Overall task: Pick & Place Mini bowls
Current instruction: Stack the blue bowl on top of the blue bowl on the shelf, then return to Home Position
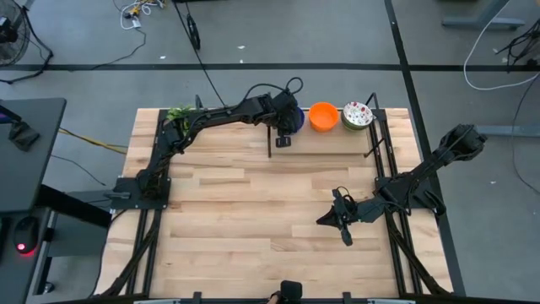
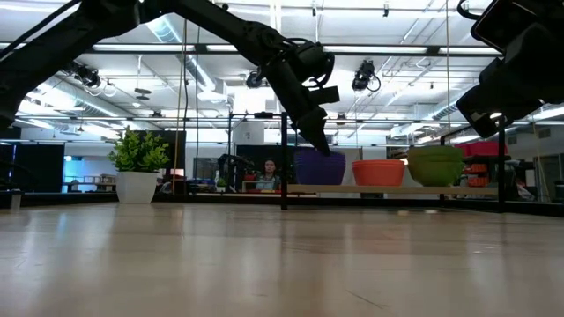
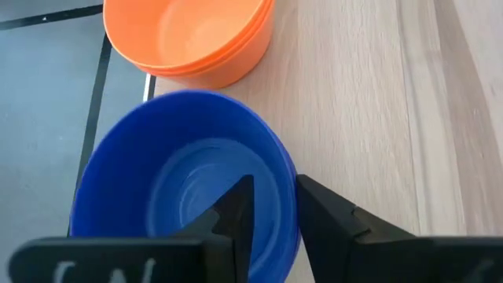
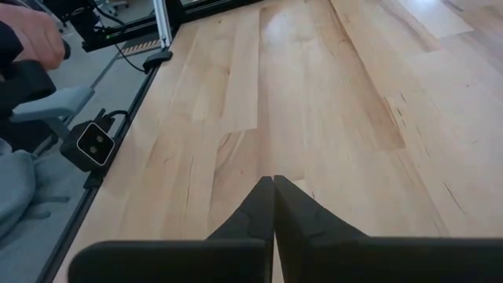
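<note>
The blue bowl (image 3: 185, 196) sits at the table's far edge, just beside the orange bowls (image 3: 192, 35). My left gripper (image 3: 271, 206) straddles its rim, jaws slightly apart. My right gripper (image 4: 273, 206), jaws together, hovers well apart from it.

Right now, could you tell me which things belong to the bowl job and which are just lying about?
Job:
blue bowl
orange bowls
speckled white bowl atop green ones
left gripper, straddling the blue bowl's rim

Lying about:
potted plant
</note>
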Available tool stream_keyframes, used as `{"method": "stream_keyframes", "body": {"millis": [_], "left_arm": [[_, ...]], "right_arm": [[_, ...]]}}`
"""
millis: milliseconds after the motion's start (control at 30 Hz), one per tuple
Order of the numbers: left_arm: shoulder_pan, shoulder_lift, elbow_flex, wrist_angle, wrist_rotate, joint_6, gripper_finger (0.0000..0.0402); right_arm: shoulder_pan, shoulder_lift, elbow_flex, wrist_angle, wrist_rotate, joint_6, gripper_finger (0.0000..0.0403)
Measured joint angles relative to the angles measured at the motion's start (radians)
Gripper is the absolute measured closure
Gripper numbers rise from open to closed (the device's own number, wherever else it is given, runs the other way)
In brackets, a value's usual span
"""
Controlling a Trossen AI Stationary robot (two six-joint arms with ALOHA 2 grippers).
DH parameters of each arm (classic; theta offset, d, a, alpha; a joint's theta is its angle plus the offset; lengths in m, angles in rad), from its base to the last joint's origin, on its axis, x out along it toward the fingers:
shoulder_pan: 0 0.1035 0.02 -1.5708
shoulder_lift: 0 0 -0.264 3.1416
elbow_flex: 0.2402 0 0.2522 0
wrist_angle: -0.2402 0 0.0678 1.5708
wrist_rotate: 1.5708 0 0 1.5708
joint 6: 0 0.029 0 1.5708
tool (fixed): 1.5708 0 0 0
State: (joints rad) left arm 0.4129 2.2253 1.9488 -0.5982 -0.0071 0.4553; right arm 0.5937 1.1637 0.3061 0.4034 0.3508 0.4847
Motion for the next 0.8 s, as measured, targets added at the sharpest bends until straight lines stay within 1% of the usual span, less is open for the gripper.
{"method": "stream_keyframes", "body": {"millis": [200,367,467,567,600,633,733,800], "left_arm": [[0.000,0.000,0.000,0.012,0.005,0.000,0.0295],[-0.001,-0.004,0.000,0.020,0.010,-0.005,0.0270],[-0.009,-0.024,0.015,0.019,0.010,-0.025,0.0258],[-0.025,-0.066,0.044,0.024,0.013,-0.053,0.0258],[-0.030,-0.083,0.050,0.033,0.031,-0.065,0.0262],[-0.032,-0.102,0.050,0.035,0.073,-0.082,0.0268],[-0.029,-0.163,0.034,0.077,0.275,-0.124,0.0297],[-0.020,-0.219,-0.008,0.088,0.353,-0.144,0.0326]], "right_arm": [[0.000,0.000,0.000,0.000,0.000,-0.001,0.0396],[0.000,0.000,0.000,-0.001,0.000,-0.014,0.0396],[0.000,0.000,0.000,0.000,0.000,-0.026,0.0396],[0.000,0.000,0.000,-0.002,0.000,-0.032,0.0396],[0.000,0.000,0.000,-0.004,0.000,-0.037,0.0396],[0.000,0.000,0.000,-0.007,0.002,-0.046,0.0396],[0.000,0.000,0.000,-0.010,0.039,-0.056,0.0396],[0.000,0.000,0.000,-0.010,0.050,-0.051,0.0396]]}}
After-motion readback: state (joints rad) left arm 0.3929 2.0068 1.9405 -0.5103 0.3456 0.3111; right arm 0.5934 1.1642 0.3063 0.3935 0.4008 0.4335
